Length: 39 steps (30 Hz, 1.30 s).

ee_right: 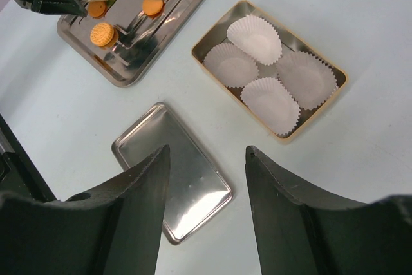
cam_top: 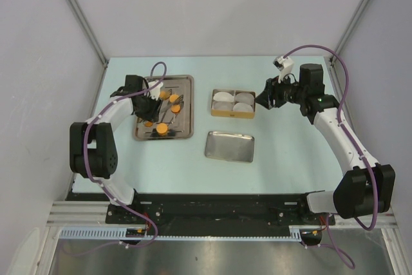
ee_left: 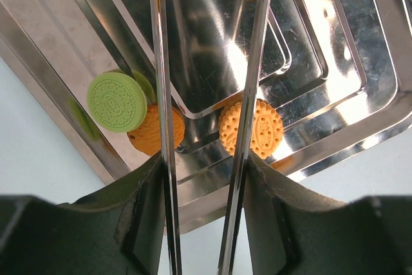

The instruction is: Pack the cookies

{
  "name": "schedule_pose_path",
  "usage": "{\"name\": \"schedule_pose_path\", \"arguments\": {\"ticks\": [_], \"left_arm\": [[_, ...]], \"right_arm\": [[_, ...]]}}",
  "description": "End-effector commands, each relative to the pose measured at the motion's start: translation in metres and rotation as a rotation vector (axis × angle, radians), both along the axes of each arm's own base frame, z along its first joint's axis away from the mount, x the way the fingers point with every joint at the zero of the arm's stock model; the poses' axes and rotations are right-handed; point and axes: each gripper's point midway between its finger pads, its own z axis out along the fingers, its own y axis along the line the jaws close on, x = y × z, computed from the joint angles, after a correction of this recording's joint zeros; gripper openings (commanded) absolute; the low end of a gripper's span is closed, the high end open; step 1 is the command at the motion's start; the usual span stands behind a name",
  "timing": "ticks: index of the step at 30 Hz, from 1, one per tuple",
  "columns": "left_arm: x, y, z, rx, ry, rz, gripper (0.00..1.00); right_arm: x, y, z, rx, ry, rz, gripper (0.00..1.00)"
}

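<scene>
Tongs (ee_left: pixel 161 88) account for the left gripper's (ee_left: pixel 203 167) half-closed look. Its dark fingers (ee_left: pixel 138 210) squeeze the two steel blades from outside, so the pincer is holding the tool, while the blades stand apart with nothing pinched between them. This is likely the aiming step before a pick.

All the cookies (cam_top: pixel 162 129) lie loose on the big steel tray (cam_top: pixel 187 134) at the left of the table (cam_top: pixel 290 152). A green cookie (ee_left: pixel 117 101) overlaps an orange one just left of the blades, and an orange cookie (ee_left: pixel 264 130) sits under the right blade. None has reached the box (cam_top: pixel 233 113), whose four white paper cups (ee_right: pixel 254 38) are bare. What I take for its lid (ee_right: pixel 174 172) lies flat on the table just nearer the robot, probably set there to leave the box open for filling.

The left arm folds out to the side at the elbow, then reaches forward over the tray's far left. Its wrist tips down so the tongs slant toward the tray's middle.

The right arm arcs out and forward. The right gripper (ee_right: pixel 207 152) hangs just beside the box's right end, pointing at it, with its jaws half open and nothing between them. It is apparently waiting clear of the filling path.
</scene>
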Motion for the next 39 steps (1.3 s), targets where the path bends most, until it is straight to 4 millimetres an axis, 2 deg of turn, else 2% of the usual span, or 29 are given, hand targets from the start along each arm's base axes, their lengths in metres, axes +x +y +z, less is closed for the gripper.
{"name": "schedule_pose_path", "arguments": {"ticks": [1,10,22,27,31,39], "left_arm": [[0.012,-0.006,0.014,-0.026,-0.04,-0.011,0.51],[0.01,-0.001,0.015,-0.03,-0.034,-0.003,0.49],[0.007,0.004,0.014,-0.035,-0.024,-0.001,0.4],[0.008,0.002,0.02,-0.044,-0.042,-0.007,0.36],[0.008,-0.007,0.032,-0.093,-0.07,-0.031,0.29],[0.009,-0.018,0.05,-0.147,-0.119,-0.055,0.27]], "right_arm": [[0.0,-0.001,0.001,-0.002,-0.012,0.011,0.55],[0.0,0.0,0.0,0.0,-0.009,0.015,0.54],[0.001,0.0,-0.001,-0.002,-0.006,0.012,0.54],[0.002,0.0,-0.002,-0.002,-0.004,0.012,0.54],[0.002,0.0,-0.002,-0.002,-0.003,0.012,0.54],[0.003,0.0,-0.003,-0.005,-0.001,0.01,0.54]]}}
